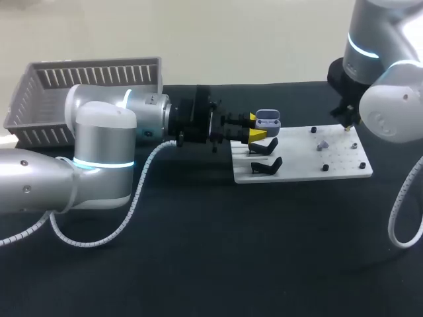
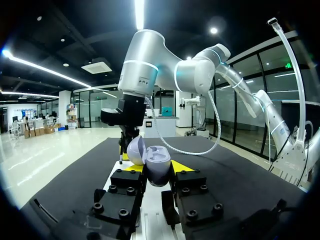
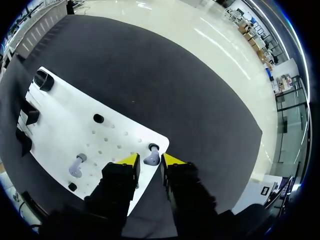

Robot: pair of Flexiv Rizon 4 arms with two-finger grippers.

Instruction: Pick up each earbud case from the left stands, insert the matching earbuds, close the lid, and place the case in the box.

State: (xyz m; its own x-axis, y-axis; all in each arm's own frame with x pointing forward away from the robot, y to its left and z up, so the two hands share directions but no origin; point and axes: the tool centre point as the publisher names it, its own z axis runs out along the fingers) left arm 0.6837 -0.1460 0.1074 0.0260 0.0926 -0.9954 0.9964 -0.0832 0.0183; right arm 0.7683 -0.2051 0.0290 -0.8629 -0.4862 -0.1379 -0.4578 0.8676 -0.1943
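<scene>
My left gripper [image 1: 255, 129] is shut on an open lavender earbud case [image 1: 268, 119], held just above the white board [image 1: 301, 168] by the far stand. In the left wrist view the case [image 2: 152, 162] sits between the yellow tips of that gripper [image 2: 156, 170], its lid tipped back. My right gripper [image 3: 150, 160] hangs over the board's far right corner. Its fingers straddle a lavender earbud [image 3: 151, 158] standing at a black peg, and a thin gap shows on one side. A second earbud [image 3: 76, 166] lies further in on the board [image 3: 65, 125].
Three black stands [image 1: 264, 146] [image 1: 266, 165] sit on the board's left part. Small black pegs [image 1: 325, 168] dot its right part. A grey slatted basket [image 1: 92, 72] stands at the back left, behind my left arm. Black cloth covers the table.
</scene>
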